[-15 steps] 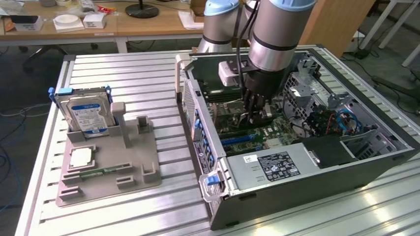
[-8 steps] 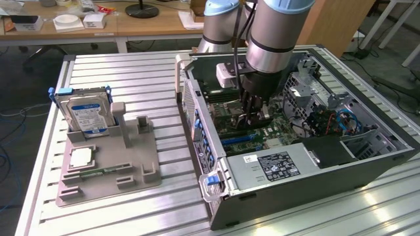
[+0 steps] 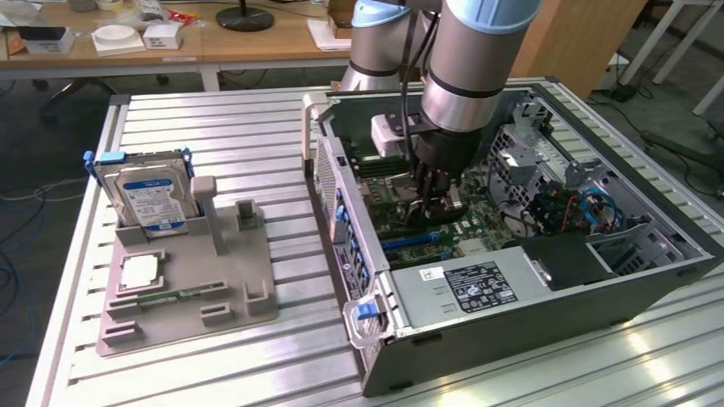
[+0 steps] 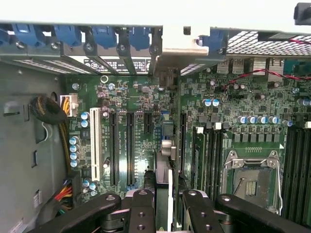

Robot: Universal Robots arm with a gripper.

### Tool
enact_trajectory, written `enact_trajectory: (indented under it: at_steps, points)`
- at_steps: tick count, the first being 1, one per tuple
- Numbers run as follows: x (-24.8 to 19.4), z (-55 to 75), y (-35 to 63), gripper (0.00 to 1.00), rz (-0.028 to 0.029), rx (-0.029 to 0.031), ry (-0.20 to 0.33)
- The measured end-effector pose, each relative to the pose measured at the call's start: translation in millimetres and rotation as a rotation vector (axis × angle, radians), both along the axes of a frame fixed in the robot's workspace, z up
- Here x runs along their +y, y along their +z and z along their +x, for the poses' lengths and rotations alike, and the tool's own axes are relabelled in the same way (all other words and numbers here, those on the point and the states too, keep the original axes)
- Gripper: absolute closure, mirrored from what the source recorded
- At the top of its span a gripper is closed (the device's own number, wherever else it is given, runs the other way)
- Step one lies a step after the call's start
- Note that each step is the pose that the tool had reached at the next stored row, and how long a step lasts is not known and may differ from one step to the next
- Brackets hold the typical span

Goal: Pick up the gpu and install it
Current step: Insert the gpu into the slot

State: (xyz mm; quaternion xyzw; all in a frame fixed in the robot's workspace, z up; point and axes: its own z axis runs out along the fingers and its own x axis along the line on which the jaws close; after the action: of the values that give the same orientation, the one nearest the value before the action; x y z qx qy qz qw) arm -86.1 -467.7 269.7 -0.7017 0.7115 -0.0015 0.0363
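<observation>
One arm reaches down into the open computer case [image 3: 543, 254] on the bench [image 3: 226, 127] in the exterior view, its pincer [image 3: 436, 199] low over the motherboard [image 3: 425, 225]; the hard drive [image 3: 147, 195] stands well apart in a holder on the exterior view's left. From the wrist view, the pincer [image 4: 164, 204] is partly closed on the gpu [image 4: 164, 189], held edge-down above the expansion slots [image 4: 129, 145]. Judgement: keep the card upright, edge lined along one slot, bracket toward the rear openings.
</observation>
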Motion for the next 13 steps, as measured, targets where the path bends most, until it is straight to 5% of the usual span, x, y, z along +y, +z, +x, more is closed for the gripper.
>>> enact_trajectory:
  at_steps: [13]
  points:
    - [0.1,3.4,-1.9,0.73,-0.001,0.002,0.0]
